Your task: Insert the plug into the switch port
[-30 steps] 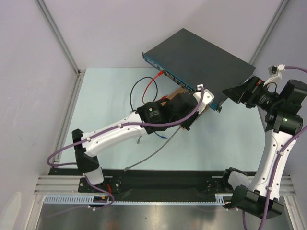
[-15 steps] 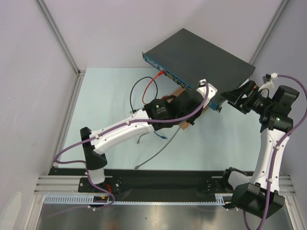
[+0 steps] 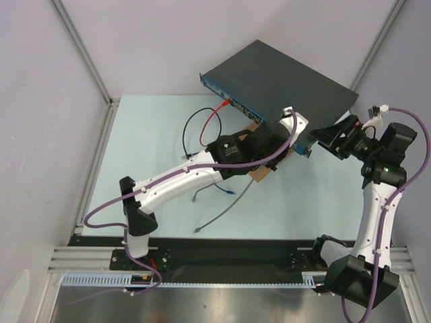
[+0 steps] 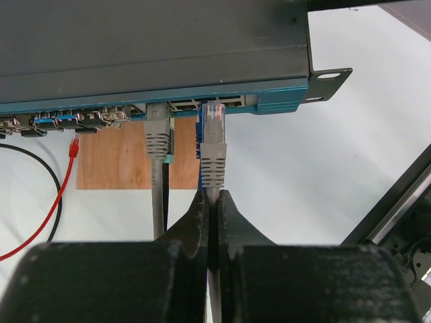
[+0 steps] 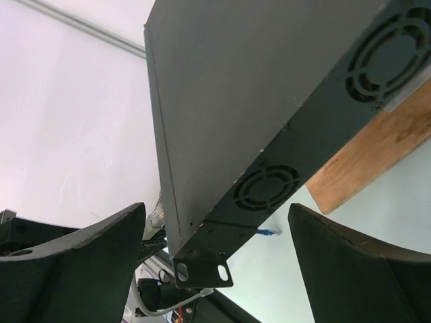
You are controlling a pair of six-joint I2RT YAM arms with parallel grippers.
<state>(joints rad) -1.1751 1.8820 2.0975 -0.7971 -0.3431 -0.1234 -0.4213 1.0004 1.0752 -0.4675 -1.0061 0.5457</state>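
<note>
- The left gripper (image 4: 210, 196) has its two black fingers (image 4: 194, 219) pressed together, pinching the grey cable just behind the plug (image 4: 213, 138).
- The plug's long axis runs straight out from the fingers, square to the blue front strip of the switch (image 4: 155, 47). Its grey boot is toward the gripper and its clear tip points at the sockets.
- The clear tip meets the socket row near the switch's right end, by the mounting ear. How far in it sits cannot be told.
- A second grey plug (image 4: 157, 134) sits in a socket of the switch just to the left, parallel to the held one.
- Farther left along the strip, a red wire (image 4: 64, 176) and a black wire (image 4: 37, 156) lie in front of the switch.
- A wooden board (image 4: 114, 165) lies under the switch's front edge.
- The right gripper (image 5: 215, 266) is spread wide at the switch's fan end. One finger stands on each side of the corner, clear of the metal and gripping nothing.
- From above, the switch lies slantwise at the far side of the table (image 3: 155, 141), with its front strip facing the left arm.
</note>
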